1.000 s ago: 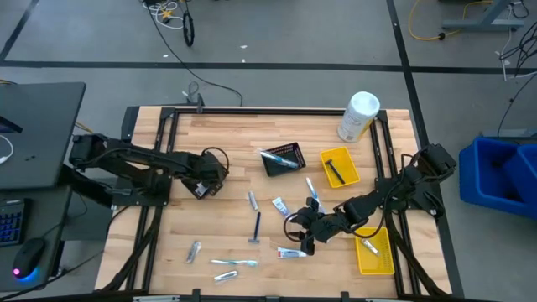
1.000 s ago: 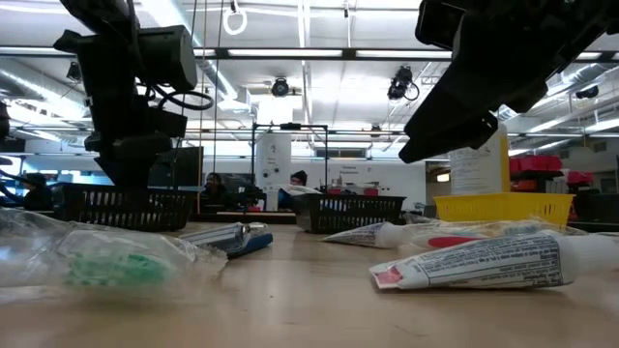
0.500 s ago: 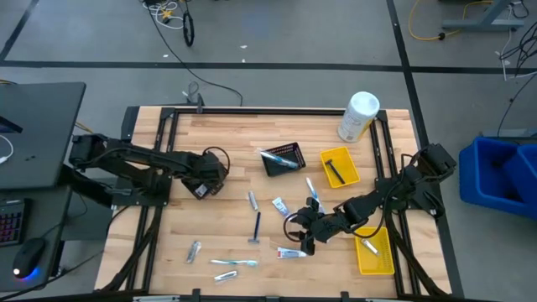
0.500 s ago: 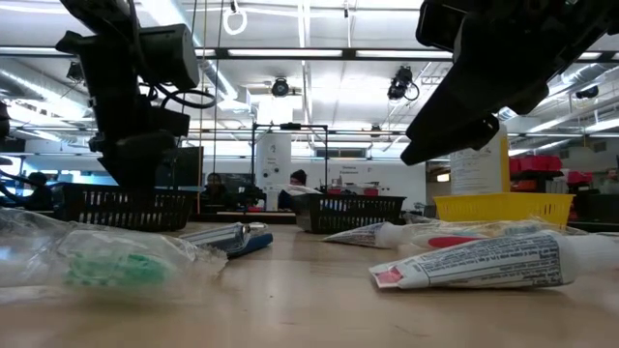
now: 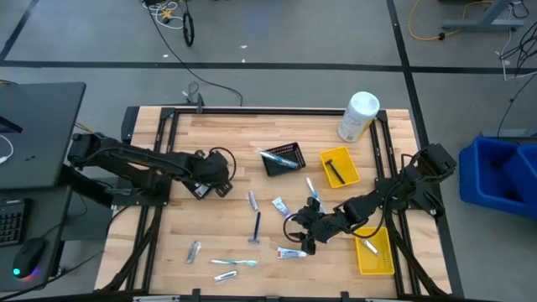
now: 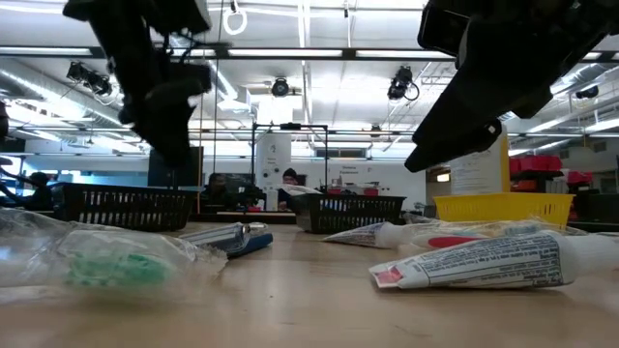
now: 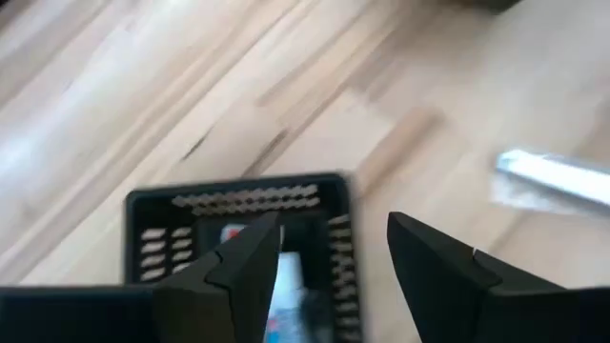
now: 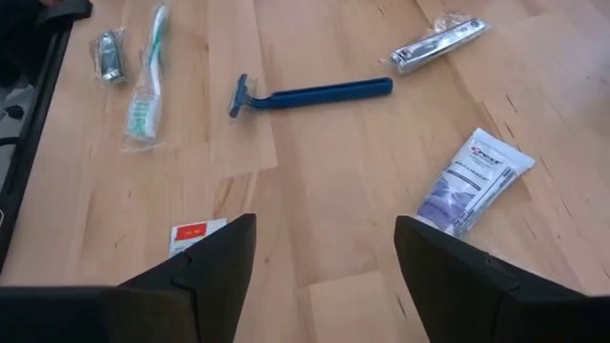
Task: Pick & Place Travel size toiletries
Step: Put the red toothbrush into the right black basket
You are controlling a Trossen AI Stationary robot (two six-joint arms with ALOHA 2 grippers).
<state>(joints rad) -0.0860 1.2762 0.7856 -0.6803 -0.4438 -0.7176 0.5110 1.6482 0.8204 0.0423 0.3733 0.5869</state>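
Note:
Travel size toiletries lie loose on the wooden table: a blue razor [image 8: 310, 93], a bagged toothbrush [image 8: 148, 90], a silvery packet [image 8: 438, 43], a Crest tube [image 8: 472, 176] and a red-ended toothpaste tube [image 5: 291, 252]. My right gripper [image 5: 302, 235] hovers open above the table near that tube's cap end [image 8: 195, 233], touching nothing. My left gripper [image 5: 220, 178] hangs open above a black mesh basket [image 7: 238, 229] at the table's left; a white-blue tube [image 7: 281, 286] lies inside the basket. A silvery packet [image 7: 553, 176] lies beyond it.
A second black basket [image 5: 283, 157] holds a toothbrush at the table's middle back. Beside it, a yellow tray [image 5: 340, 166] holds a dark razor. Another yellow tray [image 5: 375, 252] sits at the near right, and a big white canister [image 5: 358, 116] at the far right corner.
My left gripper has risen from the black basket at the left and shifted a little toward the table's right. My right gripper has kept its place above the tube.

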